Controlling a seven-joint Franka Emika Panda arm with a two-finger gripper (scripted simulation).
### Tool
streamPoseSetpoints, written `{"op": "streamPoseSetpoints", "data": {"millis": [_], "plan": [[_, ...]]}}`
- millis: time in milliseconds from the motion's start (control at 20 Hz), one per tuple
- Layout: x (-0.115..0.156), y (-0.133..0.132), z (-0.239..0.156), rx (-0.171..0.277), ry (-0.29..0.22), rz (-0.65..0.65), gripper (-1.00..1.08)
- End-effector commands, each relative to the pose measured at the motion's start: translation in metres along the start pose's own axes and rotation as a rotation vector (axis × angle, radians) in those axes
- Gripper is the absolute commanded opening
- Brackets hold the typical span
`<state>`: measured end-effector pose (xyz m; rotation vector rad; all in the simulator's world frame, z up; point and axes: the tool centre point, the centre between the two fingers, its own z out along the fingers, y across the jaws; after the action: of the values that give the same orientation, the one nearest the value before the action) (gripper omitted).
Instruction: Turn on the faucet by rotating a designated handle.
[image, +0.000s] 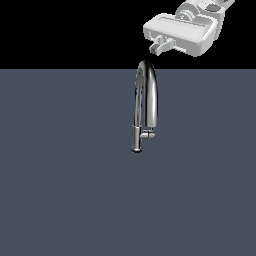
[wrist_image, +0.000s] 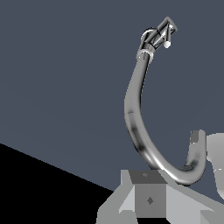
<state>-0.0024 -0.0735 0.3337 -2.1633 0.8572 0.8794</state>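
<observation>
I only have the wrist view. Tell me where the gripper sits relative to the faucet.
Observer: In the exterior view, the gripper hangs above the top of the arch of the faucet. It is offset slightly toward the exterior view's right, and there is a visible gap between them.
Operator: Give me the handle's direction.
Observer: The handle sticks out horizontally from the faucet's lower part toward the exterior view's right, well below the gripper.
Operator: Report any contact.
Observer: None. Nothing touches the handle.
</observation>
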Motion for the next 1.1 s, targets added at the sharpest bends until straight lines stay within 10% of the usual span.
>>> {"op": "streamPoseSetpoints", "data": {"millis": [0,1050], "plan": [[0.019,0.001,0.003,0.041,-0.047,0.041,-1.00],[0.166,0.030,0.077,0.404,-0.461,0.416,-1.00]]}}
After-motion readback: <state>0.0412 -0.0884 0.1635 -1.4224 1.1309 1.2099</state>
